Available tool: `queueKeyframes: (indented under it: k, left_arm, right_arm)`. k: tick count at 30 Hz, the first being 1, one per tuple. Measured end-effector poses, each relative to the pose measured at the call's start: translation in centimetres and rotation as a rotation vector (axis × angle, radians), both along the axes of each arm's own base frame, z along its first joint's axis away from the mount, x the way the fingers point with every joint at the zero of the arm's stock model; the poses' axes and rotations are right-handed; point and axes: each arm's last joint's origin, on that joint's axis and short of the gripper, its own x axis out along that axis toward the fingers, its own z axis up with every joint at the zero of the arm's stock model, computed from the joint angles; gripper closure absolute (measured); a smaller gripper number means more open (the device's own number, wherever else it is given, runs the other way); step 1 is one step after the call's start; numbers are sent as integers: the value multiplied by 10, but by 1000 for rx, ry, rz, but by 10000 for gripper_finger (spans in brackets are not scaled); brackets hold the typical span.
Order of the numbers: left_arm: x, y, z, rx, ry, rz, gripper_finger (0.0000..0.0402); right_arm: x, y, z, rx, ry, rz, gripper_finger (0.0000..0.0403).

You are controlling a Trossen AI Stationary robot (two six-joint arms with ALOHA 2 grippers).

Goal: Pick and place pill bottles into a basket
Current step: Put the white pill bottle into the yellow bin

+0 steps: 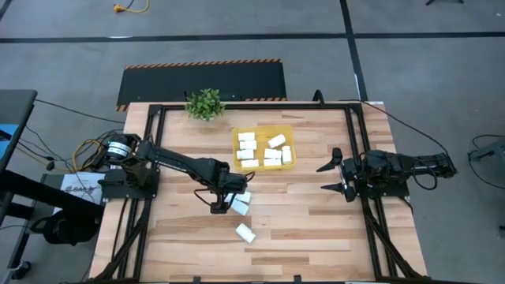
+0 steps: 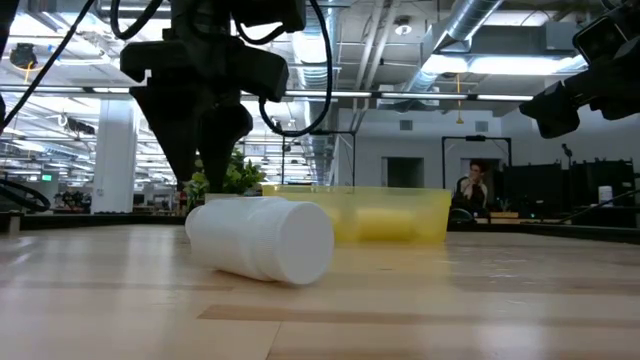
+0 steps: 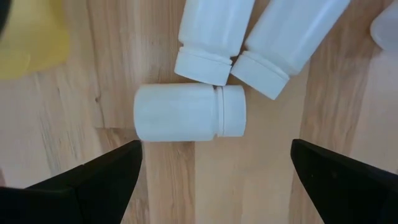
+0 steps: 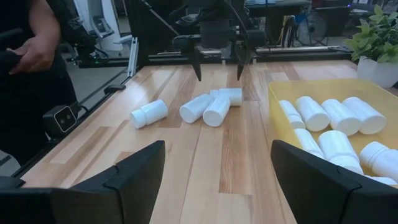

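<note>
Left gripper hovers jaws wide over three loose pill bottles mid-table, nothing held. A fourth bottle lies nearer. Basket sits farther back, bottles inside. Right gripper waits right, part-open, empty.

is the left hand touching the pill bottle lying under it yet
Apart. The left wrist view shows the left hand open, its two fingers standing off from the lying pill bottle, with bare wood between the right finger and the bottle.

Probably lab: exposed ducts, workstations.
</note>
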Motion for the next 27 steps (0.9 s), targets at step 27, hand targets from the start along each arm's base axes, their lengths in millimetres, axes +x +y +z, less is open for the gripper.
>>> queueKeyframes:
  k: [27]
  left_arm:
    - [-3,1,0,-11,32,16,2]
  right_arm:
    - [0,0,0,0,0,0,117]
